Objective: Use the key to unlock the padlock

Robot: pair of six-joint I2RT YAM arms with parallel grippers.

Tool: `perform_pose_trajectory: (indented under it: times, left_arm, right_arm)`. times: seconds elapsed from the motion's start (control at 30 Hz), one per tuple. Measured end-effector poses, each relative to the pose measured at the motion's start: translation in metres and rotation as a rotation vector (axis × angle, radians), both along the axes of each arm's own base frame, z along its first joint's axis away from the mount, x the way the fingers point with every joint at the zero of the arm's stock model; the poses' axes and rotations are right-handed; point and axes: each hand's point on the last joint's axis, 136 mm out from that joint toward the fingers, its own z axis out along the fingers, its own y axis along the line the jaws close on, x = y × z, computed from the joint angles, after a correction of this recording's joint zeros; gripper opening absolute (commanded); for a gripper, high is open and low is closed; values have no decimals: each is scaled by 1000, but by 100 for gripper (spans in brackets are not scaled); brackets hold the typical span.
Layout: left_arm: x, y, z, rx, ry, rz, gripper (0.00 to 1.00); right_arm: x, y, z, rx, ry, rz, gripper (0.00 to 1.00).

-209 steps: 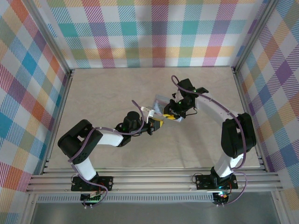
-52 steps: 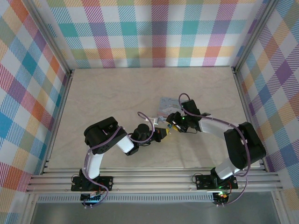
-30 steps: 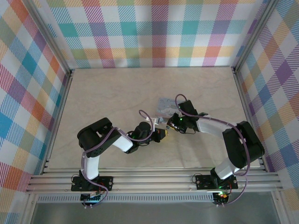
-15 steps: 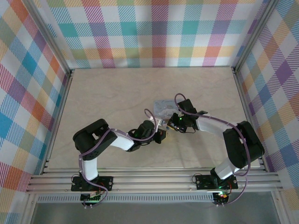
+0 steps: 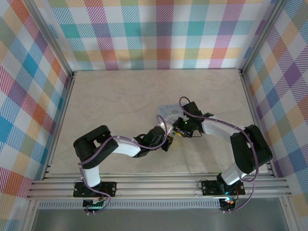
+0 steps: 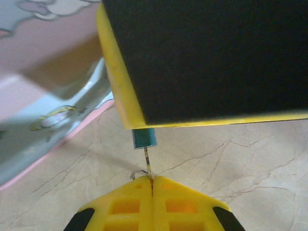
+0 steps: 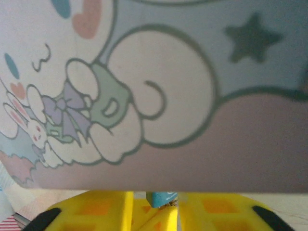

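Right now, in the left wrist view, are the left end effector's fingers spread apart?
No, the left end effector's yellow fingers meet, pinching a thin metal stem.

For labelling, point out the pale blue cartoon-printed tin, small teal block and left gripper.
pale blue cartoon-printed tin (image 7: 159,72): right wrist view, printed face.
small teal block (image 6: 144,138): left wrist view, side.
left gripper (image 6: 152,181): left wrist view, fingertip seam.

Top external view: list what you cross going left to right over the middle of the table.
left arm's elbow → left gripper → right gripper → right arm's elbow. The tin is left out: it lies just beyond both grippers and overlaps them from side to side.
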Motion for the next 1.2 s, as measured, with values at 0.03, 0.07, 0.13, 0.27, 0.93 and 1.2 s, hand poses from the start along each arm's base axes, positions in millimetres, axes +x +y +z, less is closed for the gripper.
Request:
perform_pose_trajectory:
  times: [0.03, 0.07, 0.13, 0.27, 0.93, 1.2]
  left_arm:
    - [-1, -1, 1, -18, 10, -3, 0]
    - [-2, -2, 2, -35, 21, -6, 0]
    - [-2, -2, 4, -85, 49, -6, 0]
    - [-1, 1, 5, -187, 117, -2, 0]
    - [5, -5, 17, -452, 335, -24, 0]
    - [3, -4, 15, -477, 339, -22, 0]
  right_arm:
    - [-1, -1, 0, 0, 0, -2, 38]
    - [-2, -2, 0, 0, -1, -6, 39]
    - [-4, -3, 0, 5, -7, -10, 42]
    - [-10, -7, -3, 9, -13, -18, 47]
    - [-4, -11, -5, 30, -77, -75, 48]
    - [-1, -11, -4, 32, -81, -89, 40]
